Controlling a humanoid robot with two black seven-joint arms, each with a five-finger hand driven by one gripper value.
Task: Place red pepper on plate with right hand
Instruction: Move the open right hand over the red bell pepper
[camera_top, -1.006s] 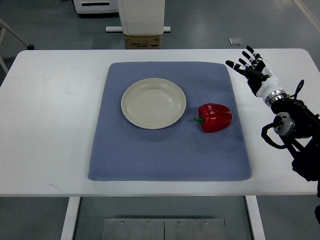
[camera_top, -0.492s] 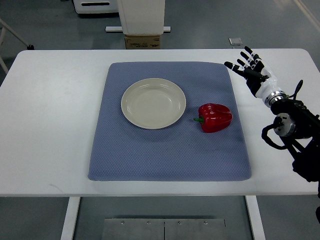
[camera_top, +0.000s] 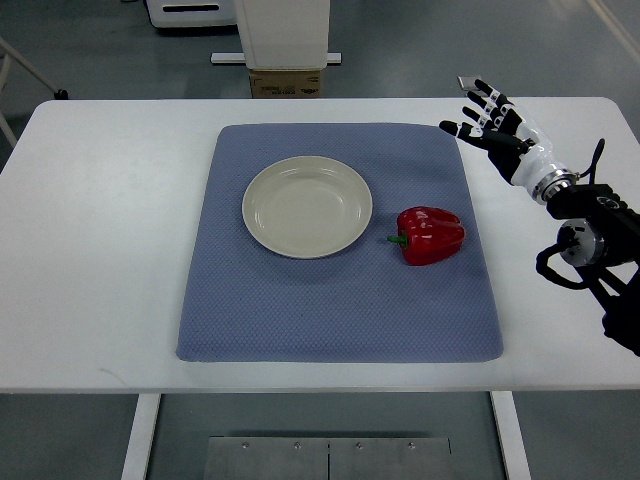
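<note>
While my forearm reaches in from the right edge of the view, my right hand (camera_top: 492, 125) hangs over the far right part of the white counter (camera_top: 110, 250), near its back edge and just past the upper right corner of the blue mat (camera_top: 300, 320). Its fingers (camera_top: 474, 100) are spread wide and hold nothing, the dark fingertips fanning toward the upper left, with the thumb pointing left at the mat's corner. The white palm and wrist slope down to the right into a metal cuff, and beyond that the black joints and cables of my arm run toward the lower right, over the counter's right edge. The hand is well apart from the red pepper (camera_top: 431, 234), which lies on its side on the mat, below and to the left of the hand, with its green stem pointing left. The pepper sits just beside the right rim of the plate (camera_top: 262, 220) but does not touch it. That plate is pale and round, resting on the mat's upper middle part with nothing in it.
</note>
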